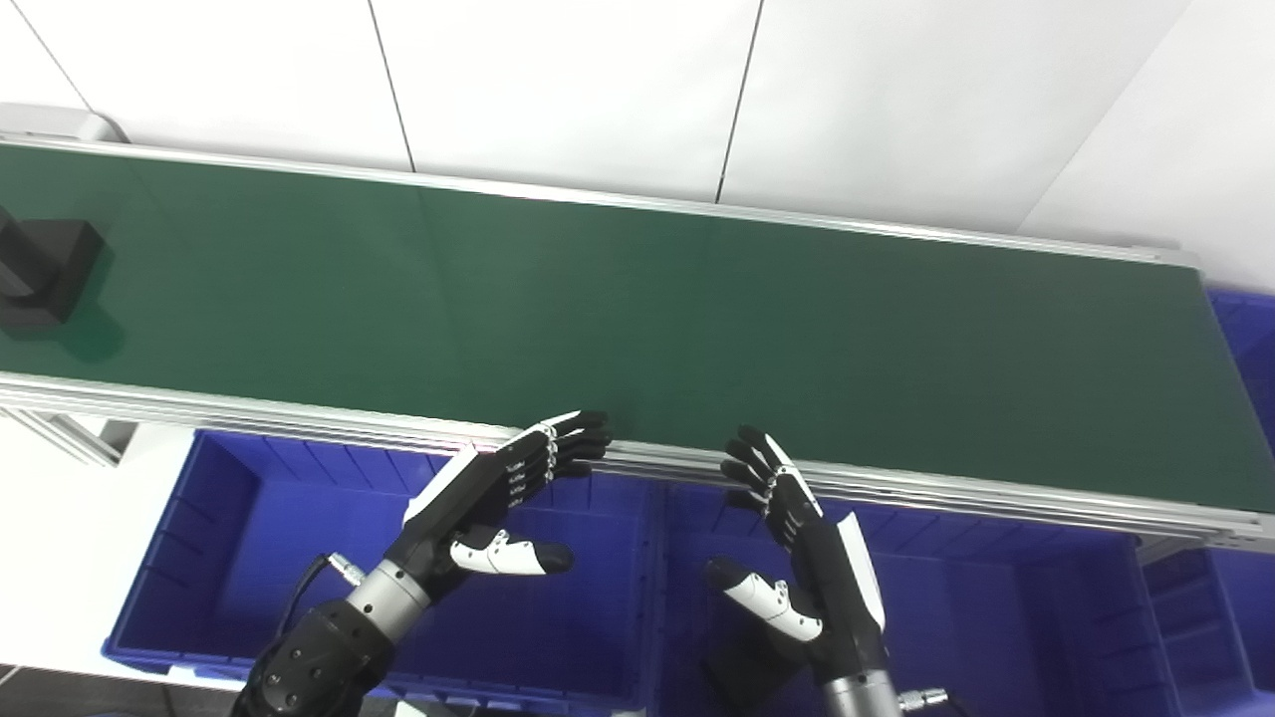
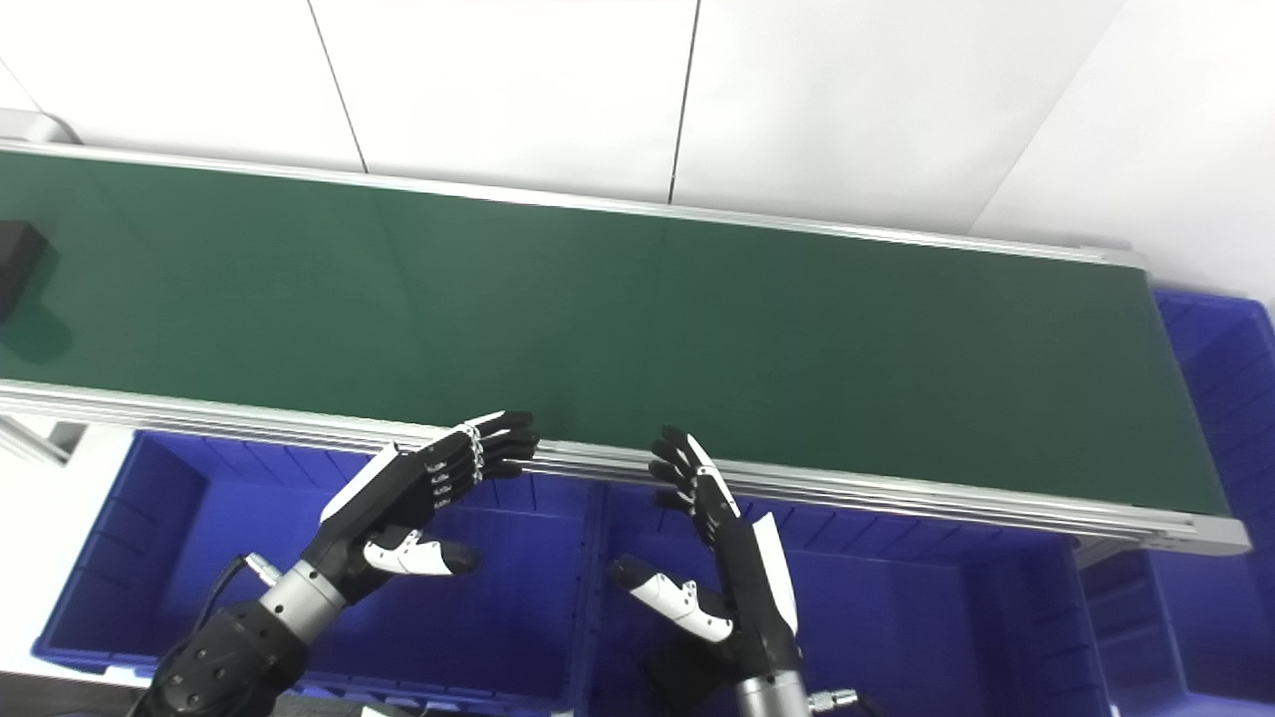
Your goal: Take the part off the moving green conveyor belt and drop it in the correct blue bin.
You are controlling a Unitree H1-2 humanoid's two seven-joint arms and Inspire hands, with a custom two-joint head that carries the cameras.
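A black blocky part (image 1: 40, 271) lies on the green conveyor belt (image 1: 647, 329) at the far left edge of the view; in the right eye view only its corner (image 2: 18, 261) shows. My left hand (image 1: 498, 498) is open and empty, held over the left blue bin (image 1: 229, 518), fingertips at the belt's near rail. My right hand (image 1: 797, 538) is open and empty over the middle blue bin (image 1: 996, 597), also just short of the rail. Both hands are far right of the part.
An aluminium rail (image 1: 896, 488) runs along the belt's near edge. Another blue bin (image 1: 1245, 339) stands past the belt's right end, and a further one (image 1: 1195, 617) at the lower right. A white panelled wall (image 1: 598, 90) stands behind the belt.
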